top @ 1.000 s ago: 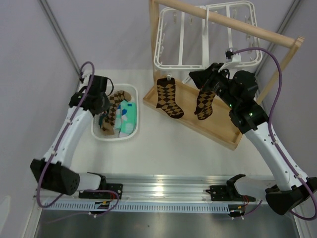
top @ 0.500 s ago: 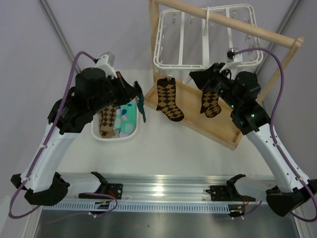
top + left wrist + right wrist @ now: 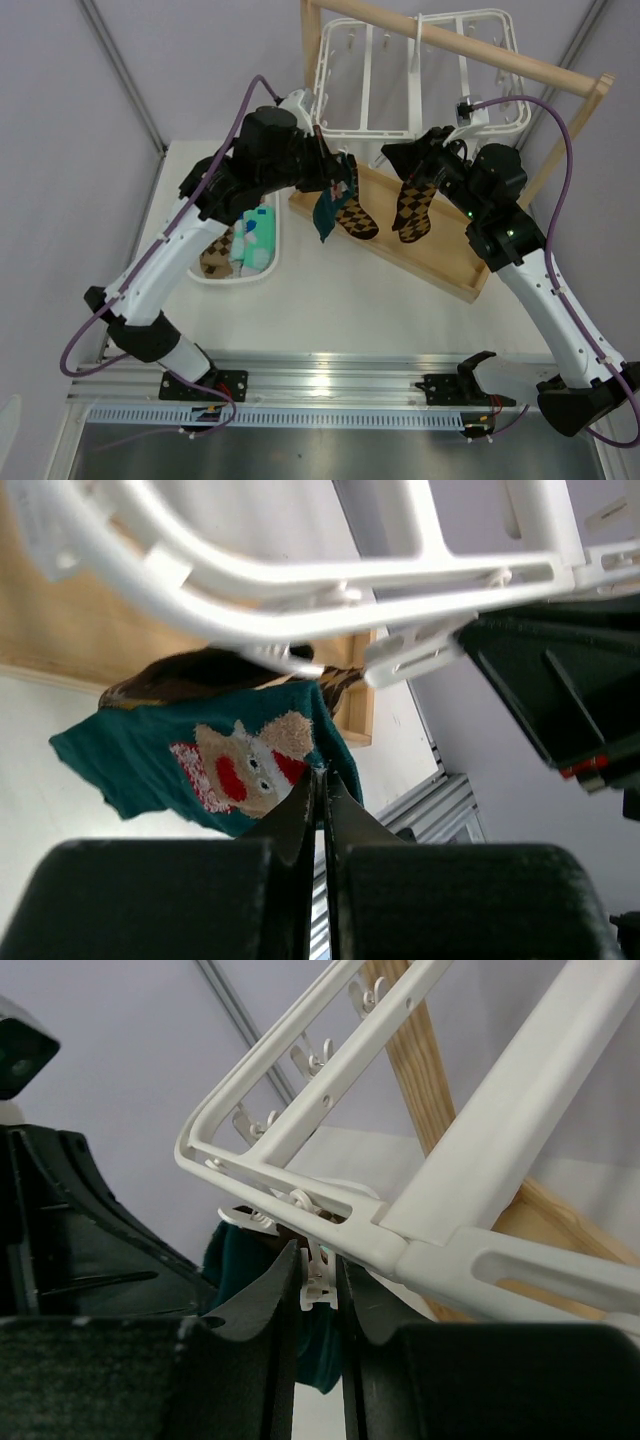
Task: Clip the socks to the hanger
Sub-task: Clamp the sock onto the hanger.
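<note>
Grey walls, white tabletop. Far left, the basket holds the spare socks. Within the last second the left arm has swung off the basket and up to the hanger. The left jaws are clenched on the edge of the teal sock. That sock now dangles just under the hanger's near rail, overlapping the first argyle sock, which hangs there already. The left wrist view shows the teal sock's figure side and the rail close above it; no clip has it yet. Further right, the second argyle sock hangs below the right arm, about where it was a second ago. The right wrist view shows the right jaws squeezed on a white clip under the rail. I cannot tell whether that clip carries the second argyle sock. The stand rises behind. Judgement: the fetch is done and the third sock is presented. Next its edge must go into a pinched-open clip. Risk: it snags the first argyle sock.
</note>
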